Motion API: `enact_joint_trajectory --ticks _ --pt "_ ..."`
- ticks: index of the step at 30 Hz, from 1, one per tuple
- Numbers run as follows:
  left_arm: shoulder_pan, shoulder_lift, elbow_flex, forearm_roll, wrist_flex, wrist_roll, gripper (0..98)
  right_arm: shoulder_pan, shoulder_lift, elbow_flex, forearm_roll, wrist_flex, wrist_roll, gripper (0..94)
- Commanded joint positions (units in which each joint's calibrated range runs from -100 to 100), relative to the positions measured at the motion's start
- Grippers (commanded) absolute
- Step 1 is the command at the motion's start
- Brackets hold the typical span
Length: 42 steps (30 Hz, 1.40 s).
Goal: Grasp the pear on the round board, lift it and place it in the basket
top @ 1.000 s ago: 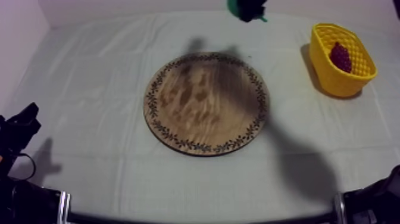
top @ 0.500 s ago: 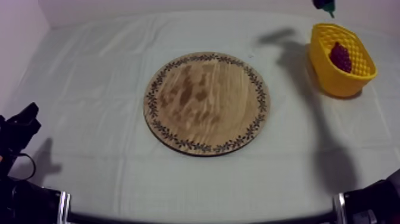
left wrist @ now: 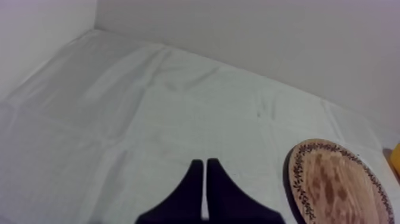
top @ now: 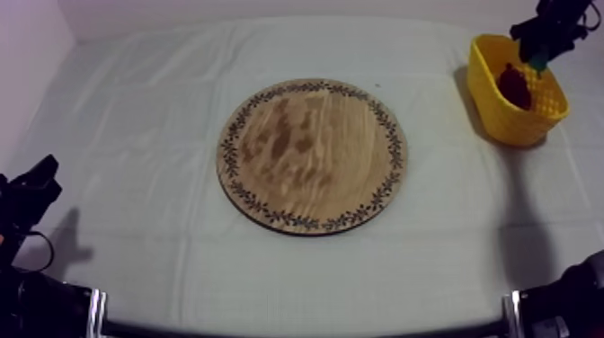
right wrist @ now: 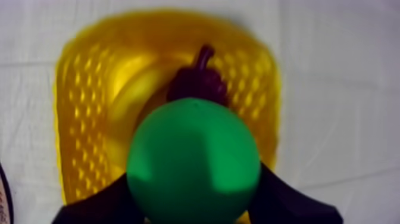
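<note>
- Right wrist view: the pear (right wrist: 193,158) is clamped between the two black fingers (right wrist: 286,199) of the right gripper (top: 539,49), one on each side of its round green body.
- The pear hangs over the mouth of the yellow basket (right wrist: 77,119), right above the bunch of grapes (right wrist: 196,80) lying inside.
- In the top view this gripper stands at the upper right of the frame, above the basket's far rim, with a sliver of green under it.
- Handling, as a judgement: a toy pear is probably light, hard and smooth, so it may slip or turn between the fingers. The hold across the widest part looks sound.
- It should take a short drop without harm, though it could bounce or roll off the grapes.
- Edges: the basket walls rise all round the grapes and the opening is clearly wider than the pear. I would let go over the bare yellow floor beside the grapes.
- Room: the basket sits near the upper right edge of the cloth, and open cloth lies between it and the round wooden board (top: 312,155) in the middle of the frame.
- The left gripper (left wrist: 205,179) lies at the lower left of the top view, its fingers slightly apart with nothing between them, well apart from the board and out of the way.
</note>
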Motion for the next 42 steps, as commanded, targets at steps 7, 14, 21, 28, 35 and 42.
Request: enact_joint_trajectory --ticks 7,14,21,28,35,42 --pt "0.0 0.0 0.0 -0.02 0.0 0.0 0.1 0.4 1.8 3.4 -2.6 -2.5 0.1 58.5" --pt "0.0 0.0 0.0 -0.02 0.0 0.0 0.1 0.3 2.3 2.7 -3.0 -5.6 1.1 62.6" --pt "0.0 0.0 0.0 -0.02 0.0 0.0 0.1 -0.3 -9.1 9.7 -1.8 -15.1 2.4 54.9" --pt "0.0 0.0 0.0 -0.02 0.0 0.0 0.1 0.0 -29.7 24.7 -4.2 -26.3 6.6 50.0" --pt "0.0 0.0 0.0 -0.02 0.0 0.0 0.1 0.0 -52.2 46.7 -7.3 -38.1 10.9 45.5" --pt "0.0 0.0 0.0 -0.02 0.0 0.0 0.1 -1.8 -75.8 68.0 -12.8 -42.0 17.9 38.5"
